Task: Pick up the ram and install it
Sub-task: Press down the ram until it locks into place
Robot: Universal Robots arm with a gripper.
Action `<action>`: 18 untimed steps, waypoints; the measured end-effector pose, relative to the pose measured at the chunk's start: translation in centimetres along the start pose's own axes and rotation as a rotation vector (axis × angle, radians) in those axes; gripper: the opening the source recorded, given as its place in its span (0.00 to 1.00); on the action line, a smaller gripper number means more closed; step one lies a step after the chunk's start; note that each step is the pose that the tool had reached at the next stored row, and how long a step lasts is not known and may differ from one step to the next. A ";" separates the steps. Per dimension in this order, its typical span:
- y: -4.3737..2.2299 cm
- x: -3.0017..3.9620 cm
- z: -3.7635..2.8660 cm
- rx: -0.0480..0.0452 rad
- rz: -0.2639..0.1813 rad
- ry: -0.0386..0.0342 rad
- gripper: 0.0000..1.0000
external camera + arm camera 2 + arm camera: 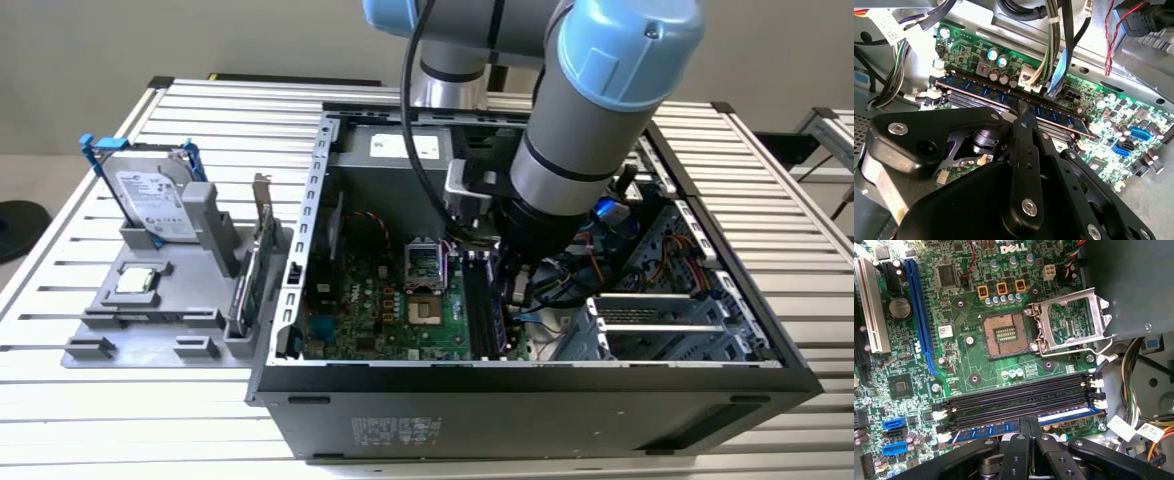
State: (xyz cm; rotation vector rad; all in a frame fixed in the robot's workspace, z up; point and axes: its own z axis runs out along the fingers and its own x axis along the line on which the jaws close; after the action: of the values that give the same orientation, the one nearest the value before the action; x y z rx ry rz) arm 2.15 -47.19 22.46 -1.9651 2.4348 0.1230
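The ram (979, 90) is a long thin blue stick with a white label. It stands on edge in the outermost memory slot of the green motherboard (969, 365), beside several empty black slots (1019, 397). My gripper (1023, 112) is down inside the open computer case, its black fingers closed together on the stick's middle. In the first wrist view the ram (1066, 414) runs out to both sides of the gripper (1030, 424). In the exterior view the ram (489, 305) shows as a dark strip under the arm's wrist.
White latches (940, 415) sit at the slot ends. Cable bundles (1054, 55) hang close behind the ram. The open processor socket (1004, 335) lies beside the slots. Outside the case (534, 375), a grey holder (134, 310) carries a hard drive (147, 195) and an upright card (260, 250).
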 end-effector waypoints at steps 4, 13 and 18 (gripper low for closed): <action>-0.02 0.04 0.38 0.0000 -0.001 0.0011 0.00; 0.05 -0.05 -0.90 -0.0005 -0.002 -0.0007 0.00; 0.17 -0.18 -3.15 -0.0005 -0.002 -0.0006 0.00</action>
State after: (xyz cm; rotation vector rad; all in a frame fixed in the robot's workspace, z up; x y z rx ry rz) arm 2.15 -47.19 25.62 -1.9675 2.4324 0.1242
